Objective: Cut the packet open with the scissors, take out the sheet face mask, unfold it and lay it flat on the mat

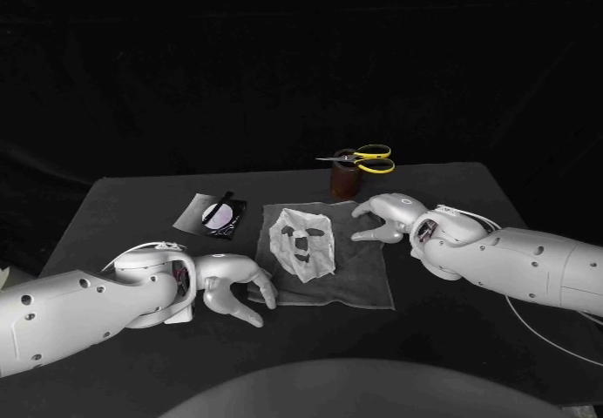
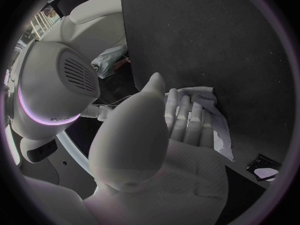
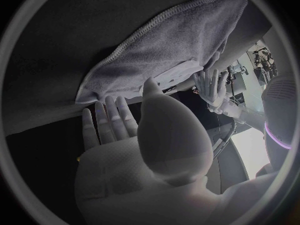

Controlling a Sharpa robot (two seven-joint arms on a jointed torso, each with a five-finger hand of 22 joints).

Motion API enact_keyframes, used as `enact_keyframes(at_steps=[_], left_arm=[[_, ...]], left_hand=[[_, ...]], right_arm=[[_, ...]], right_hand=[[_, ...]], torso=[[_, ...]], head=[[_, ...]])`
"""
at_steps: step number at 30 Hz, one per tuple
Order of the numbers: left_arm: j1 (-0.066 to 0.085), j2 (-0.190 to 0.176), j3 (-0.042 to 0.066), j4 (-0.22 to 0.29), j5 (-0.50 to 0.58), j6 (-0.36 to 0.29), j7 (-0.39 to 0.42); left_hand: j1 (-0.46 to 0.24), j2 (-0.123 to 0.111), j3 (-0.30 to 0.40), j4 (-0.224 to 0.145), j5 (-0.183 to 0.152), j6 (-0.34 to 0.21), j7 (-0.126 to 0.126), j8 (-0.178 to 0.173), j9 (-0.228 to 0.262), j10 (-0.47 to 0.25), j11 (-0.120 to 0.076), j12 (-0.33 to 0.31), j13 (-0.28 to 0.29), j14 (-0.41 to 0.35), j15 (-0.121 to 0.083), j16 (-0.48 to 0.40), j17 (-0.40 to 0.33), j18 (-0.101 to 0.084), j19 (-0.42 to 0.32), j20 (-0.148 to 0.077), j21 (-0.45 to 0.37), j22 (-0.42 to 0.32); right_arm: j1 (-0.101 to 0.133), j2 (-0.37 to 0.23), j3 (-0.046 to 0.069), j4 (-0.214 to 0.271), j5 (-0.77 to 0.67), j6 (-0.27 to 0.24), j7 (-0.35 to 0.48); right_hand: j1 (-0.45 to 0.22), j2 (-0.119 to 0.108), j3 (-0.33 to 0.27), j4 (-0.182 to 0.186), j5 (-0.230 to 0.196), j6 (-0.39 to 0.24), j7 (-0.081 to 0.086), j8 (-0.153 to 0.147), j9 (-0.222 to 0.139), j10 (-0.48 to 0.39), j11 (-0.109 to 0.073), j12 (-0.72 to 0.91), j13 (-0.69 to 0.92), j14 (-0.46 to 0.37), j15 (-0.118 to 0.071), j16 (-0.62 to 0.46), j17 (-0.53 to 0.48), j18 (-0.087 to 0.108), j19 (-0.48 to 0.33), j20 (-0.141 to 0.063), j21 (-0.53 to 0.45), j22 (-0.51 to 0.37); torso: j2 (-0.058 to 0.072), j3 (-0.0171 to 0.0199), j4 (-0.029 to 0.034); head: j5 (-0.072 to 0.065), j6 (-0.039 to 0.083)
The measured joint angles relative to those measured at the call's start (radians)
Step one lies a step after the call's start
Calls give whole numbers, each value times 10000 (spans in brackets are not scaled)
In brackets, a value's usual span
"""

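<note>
Mask [image 1: 301, 241] flat on mat [image 1: 358, 292], long axis far-to-near; I read chin end as probably nearest | left hand [image 1: 236, 287] empty, fingers apart, at mat's near-left corner | right hand [image 1: 383, 219] empty, fingers apart, far-right edge

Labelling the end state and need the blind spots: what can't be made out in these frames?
- Packet: in the head view it is too small to show where it was cut; in the left wrist view the circle's rim cuts it off.
- Left hand: its own fingers hide any contact with the mat corner, in both the head and left wrist views.
- Right hand: in the head view its fingers hide whether they touch the mat's edge.
- Mask: in the head view it is too small to judge fine creases.
</note>
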Motion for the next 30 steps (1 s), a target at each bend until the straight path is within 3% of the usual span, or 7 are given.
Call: enact_keyframes(at_steps=[4, 6, 7, 9, 13, 23, 30], left_arm=[[-43, -31, -52, 11, -11, -477, 293], [-47, -79, -69, 10, -10, -660, 365], [-40, -132, -71, 10, -1, -773, 412], [-12, -232, -82, 10, 28, -912, 489], [88, -512, -122, 55, 234, -1103, 659], [844, -1012, -53, 337, 2432, -820, 801], [1177, -1050, -32, 367, 4133, -183, 710]], left_hand=[[177, 104, -146, -11, 0, 201, 23, 0, 19, 708, 171, 196, 34, 278, 401, 486, 240, -126, 963, 413, 79, -12], [248, 159, -170, -12, 0, 321, 77, 0, 26, 1068, 426, 246, 34, 735, 91, 800, 370, -139, 1693, 65, 400, 54], [281, 191, -214, 0, 0, 342, 56, 0, 26, 1227, 508, 246, 34, 977, -80, 980, 472, 77, 2165, 56, 658, 72], [343, 177, -224, -13, 0, 432, 74, 0, 26, 1420, 566, 303, 34, 1165, -207, 1139, 571, 389, 2818, 453, 816, 359], [432, 247, -224, -13, 0, 532, 73, 0, 26, 1701, 703, 312, 33, 1337, -274, 1278, 649, 406, 3209, 811, 958, 542], [599, 336, -194, -42, 0, 532, 73, 0, 24, 1744, 731, 311, 14, 1374, -311, 1351, 703, 400, 3263, 792, 930, 445], [679, 338, -150, 2, 0, 570, 34, -77, -17, 1843, 670, 187, 4, 1646, -369, 1596, 855, 550, 3877, 685, 1255, 460]], right_arm=[[0, -164, 0, 178, 840, -436, 798], [-1, -286, 0, 312, 1213, -590, 1127], [-2, -378, 0, 417, 1454, -685, 1325], [-4, -549, -1, 619, 1799, -813, 1587], [-5, -988, -3, 1111, 2437, -1010, 1973], [-37, -1668, -5, 2095, 3274, -1097, 2162], [-77, -1824, -5, 2667, 3466, -921, 1801]], right_hand=[[330, 159, -85, -120, -55, 289, 95, 49, -27, 766, 60, 18, 27, 725, 68, 115, 61, 146, 283, 29, 68, 43], [487, 256, -103, -213, -55, 459, 141, 121, -41, 1020, -20, 55, 36, 1236, 5, 210, 121, 228, 653, 26, 199, 172], [568, 336, -146, -256, -55, 545, 163, 121, -63, 1143, -54, 55, 37, 1528, -37, 255, 139, 229, 1037, 26, 315, 299], [673, 363, -194, -304, -96, 633, 189, 121, -91, 1285, -106, 55, 37, 1892, -85, 286, 168, 230, 1443, 29, 428, 419], [763, 400, -257, -449, -137, 869, 248, 200, -142, 1599, -188, 55, 36, 2358, -195, 425, 184, 462, 2370, 16, 667, 674], [1010, 648, -613, -690, -187, 1364, 234, 201, -364, 2359, -394, 94, 36, 3507, -504, 943, 274, 619, 4015, -74, 1127, 659], [1194, 840, -902, -673, -187, 1757, -15, 200, -506, 3467, -740, 337, 111, 4854, -944, 1458, 525, 618, 5359, -485, 1428, 504]], torso=[[-2, 11, 0], [-6, 12, 2], [-8, 13, 5], [-13, 13, 6], [-25, 9, 0], [-33, -3, -5], [-27, 11, -5]], head=[[-13, 0], [-22, 0], [-28, 0], [-35, 0], [-64, 0], [-66, 0], [-44, 0]])
